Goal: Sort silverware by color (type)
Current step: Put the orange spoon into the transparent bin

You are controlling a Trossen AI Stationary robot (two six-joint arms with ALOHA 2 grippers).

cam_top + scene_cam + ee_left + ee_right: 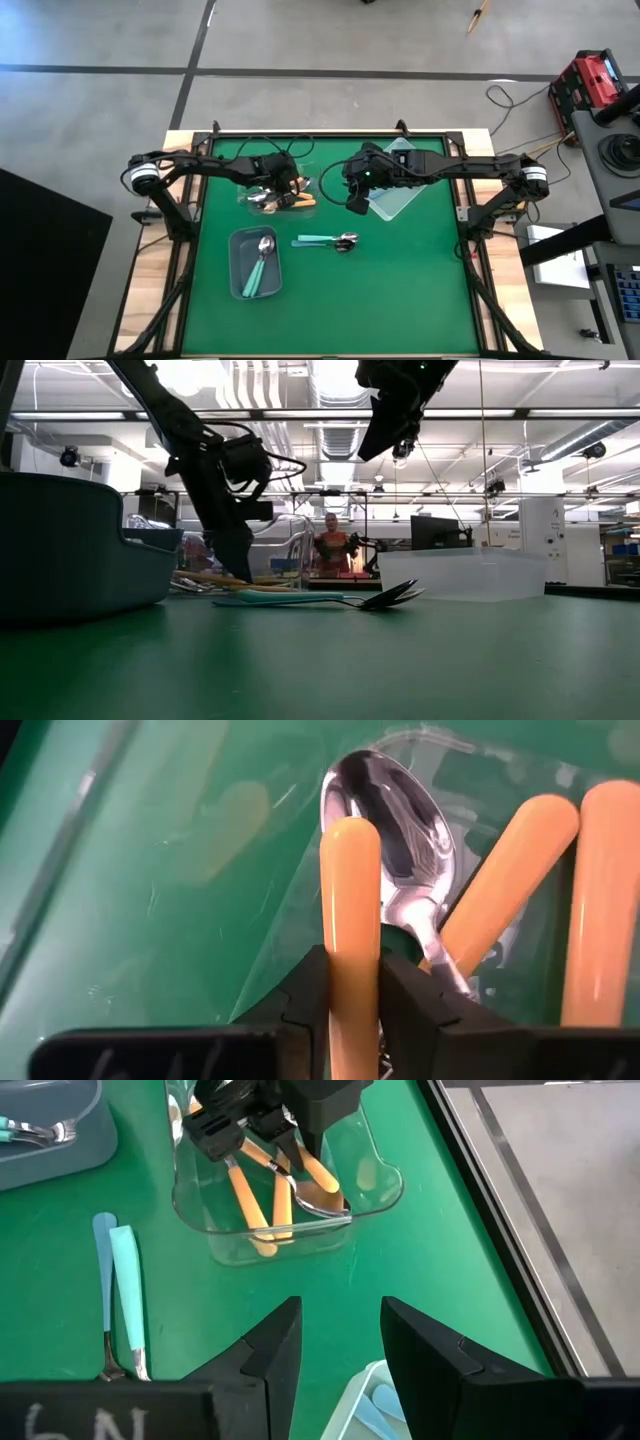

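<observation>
Fingers (pixel 300 995) of left gripper (pixel 352 1010) around orange handle (pixel 350 920), bowl hidden.

Both arms are dark, nearly black, built from slim jointed segments with a white-ringed joint near each base. Black cables loop along the left arm (pixel 215 165) and the right arm (pixel 450 165) (a small green light glows near its wrist). The right gripper (pixel 340 1342) has blocky, angular black fingers.
</observation>
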